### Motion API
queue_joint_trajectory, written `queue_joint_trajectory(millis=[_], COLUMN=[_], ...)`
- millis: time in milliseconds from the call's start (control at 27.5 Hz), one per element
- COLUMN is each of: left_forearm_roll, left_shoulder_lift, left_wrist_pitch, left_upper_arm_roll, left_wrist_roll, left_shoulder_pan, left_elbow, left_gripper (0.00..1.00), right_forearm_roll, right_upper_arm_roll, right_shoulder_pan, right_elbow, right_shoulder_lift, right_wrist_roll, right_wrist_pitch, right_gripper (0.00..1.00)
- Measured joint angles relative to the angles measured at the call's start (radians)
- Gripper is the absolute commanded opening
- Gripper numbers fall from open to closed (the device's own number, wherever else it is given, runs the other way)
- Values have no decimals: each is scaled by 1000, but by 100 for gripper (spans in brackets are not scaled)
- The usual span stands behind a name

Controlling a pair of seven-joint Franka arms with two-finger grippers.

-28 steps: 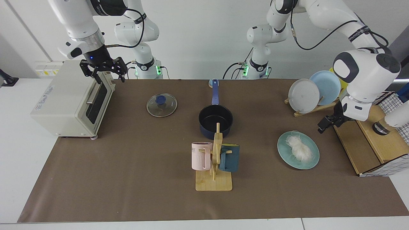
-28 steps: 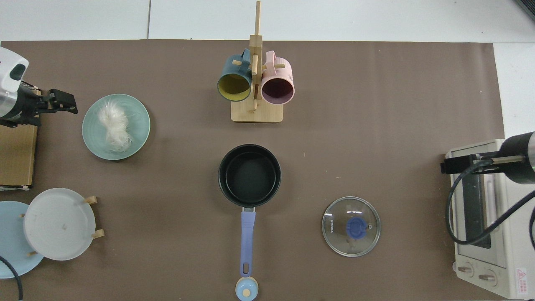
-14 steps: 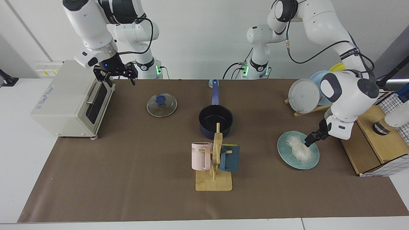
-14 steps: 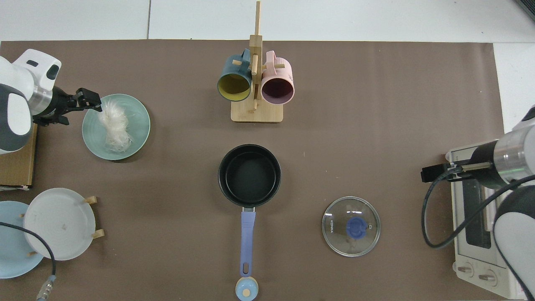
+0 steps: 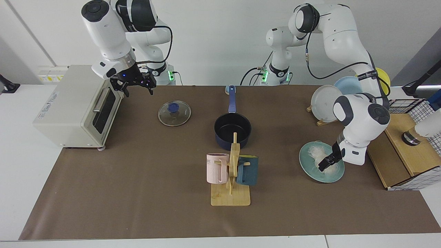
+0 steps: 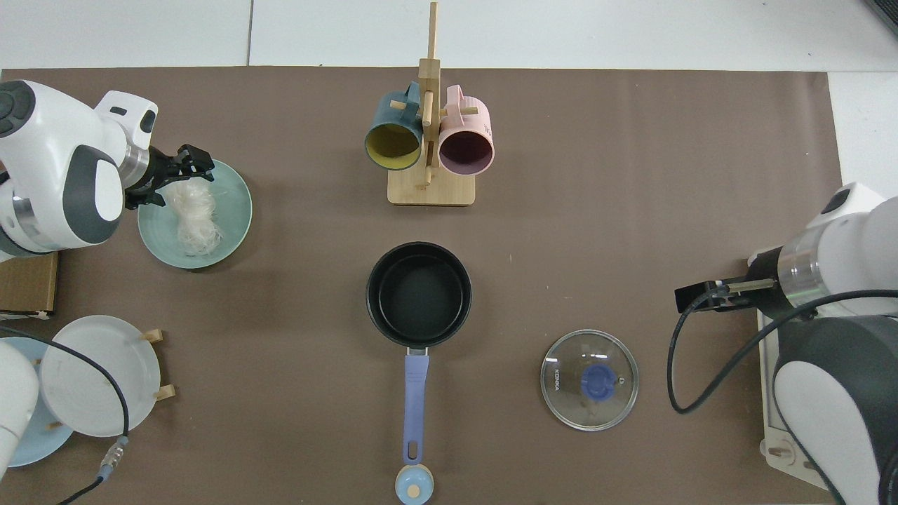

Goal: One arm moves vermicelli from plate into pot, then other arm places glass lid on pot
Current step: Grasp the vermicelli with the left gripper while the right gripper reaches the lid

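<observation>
The vermicelli [image 5: 315,152] [image 6: 191,219] lies as a white bundle on the teal plate [image 5: 309,166] [image 6: 236,203] at the right of the facing view. My left gripper [image 5: 326,162] [image 6: 194,160] hangs open right over the bundle's end, its fingers still a little above the strands. The dark navy pot [image 5: 232,129] [image 6: 419,294] stands mid-table with nothing in it, its blue handle [image 5: 232,101] pointing towards the arm bases. Flat on the mat to the pot's left in the facing view lies the glass lid [image 5: 174,113] [image 6: 590,379]. My right gripper [image 5: 136,88] [image 6: 691,298] hovers open between the toaster oven and the lid.
A wooden mug tree [image 5: 231,179] holding a pink mug [image 5: 217,168] and a dark teal mug [image 5: 247,170] stands in front of the pot. A toaster oven [image 5: 74,106] sits at the far left, a rack of plates [image 5: 327,102] and a wooden box [image 5: 401,151] at the right.
My left gripper swung from beside the wooden box over the plate and came down towards the vermicelli. My right gripper moved off the toaster oven towards the lid.
</observation>
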Motion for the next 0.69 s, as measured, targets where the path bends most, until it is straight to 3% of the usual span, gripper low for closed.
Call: queue_joint_trajectory(millis=[582,655,691], left_forearm_roll=[12,15,15], left_shoulder_lift=[14,14,14], left_wrist_pitch=[-23,-29,-33], left_upper_arm_roll=[1,1,1], left_wrist_roll=[119,122,123], left_shoulder_pan=[-5,-5,-5], left_elbow=[-27,-29,-29], left_gripper=[99,95,87], right_forearm_roll=[0,0,0], right_upper_arm_roll=[1,1,1], right_shoulder_pan=[61,67,72], right_elbow=[-83,-98,-106], right_shoulder_lift=[0,0,0], right_wrist_roll=[83,90,94], right_wrist_pitch=[82,102,112], right_gripper=[100,100,100])
